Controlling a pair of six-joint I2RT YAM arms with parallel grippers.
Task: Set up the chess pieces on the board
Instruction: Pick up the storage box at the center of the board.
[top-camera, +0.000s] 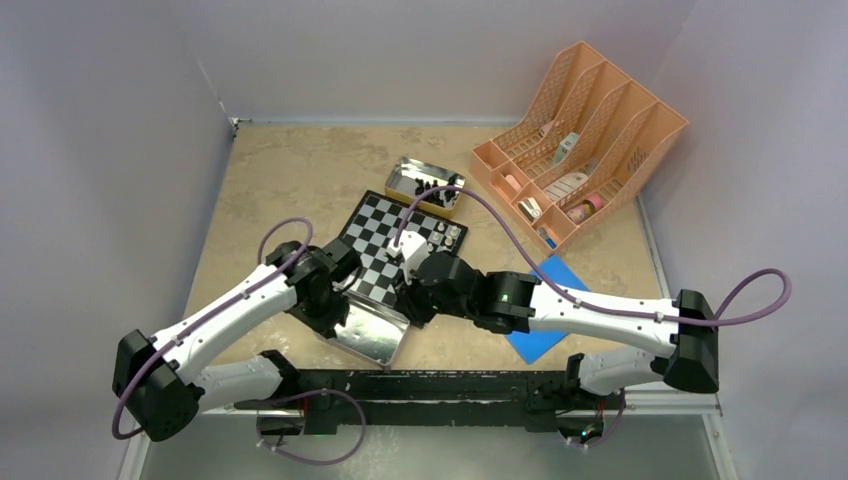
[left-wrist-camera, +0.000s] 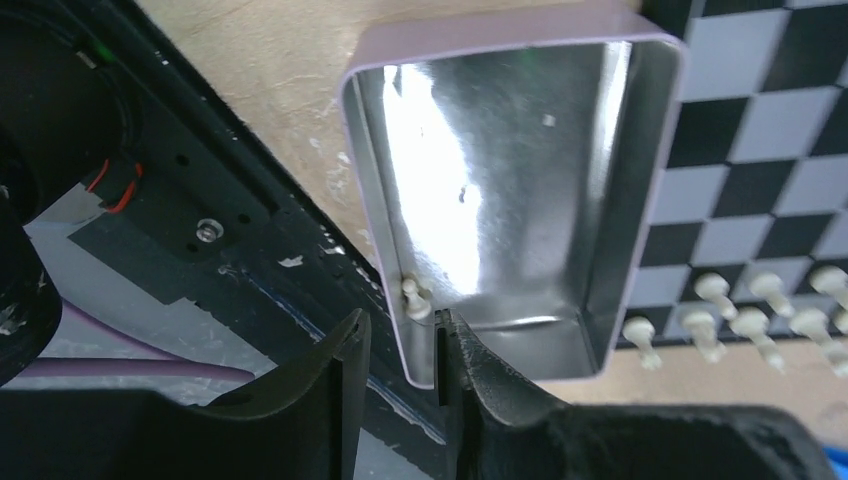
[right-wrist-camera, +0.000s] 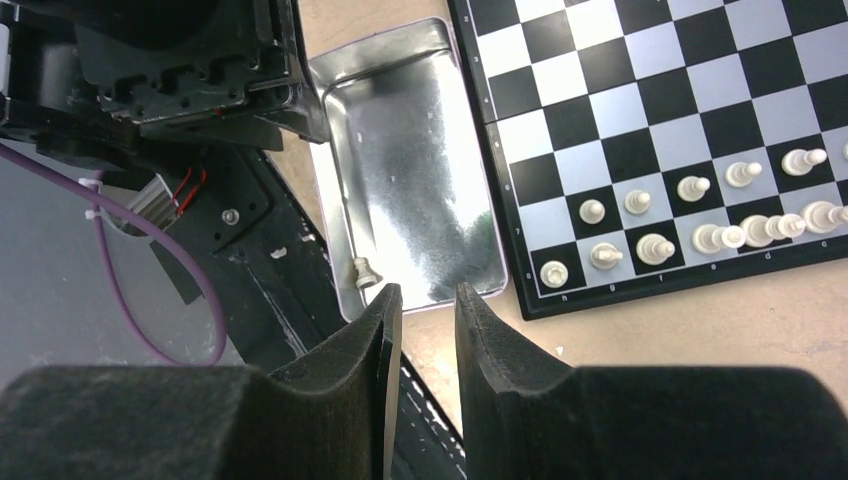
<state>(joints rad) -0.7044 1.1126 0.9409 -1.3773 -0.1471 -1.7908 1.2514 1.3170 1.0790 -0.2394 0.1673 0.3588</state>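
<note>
Your tan table (top-camera: 290, 170) carries the board (top-camera: 372, 240) mid-table, the near tin (top-camera: 372, 335) just beside it, the far tin (top-camera: 420, 178) by its far corner, an orange rack (top-camera: 580, 150) far right, and a blue square (top-camera: 535, 343) near right.

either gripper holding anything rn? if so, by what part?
Nothing held. Left gripper hovers above the tin at its corner wall, a gap showing between its fingers. Right gripper hangs empty over the tin's edge.

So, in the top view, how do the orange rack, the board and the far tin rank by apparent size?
1. orange rack
2. board, although it is partly covered
3. far tin
</note>
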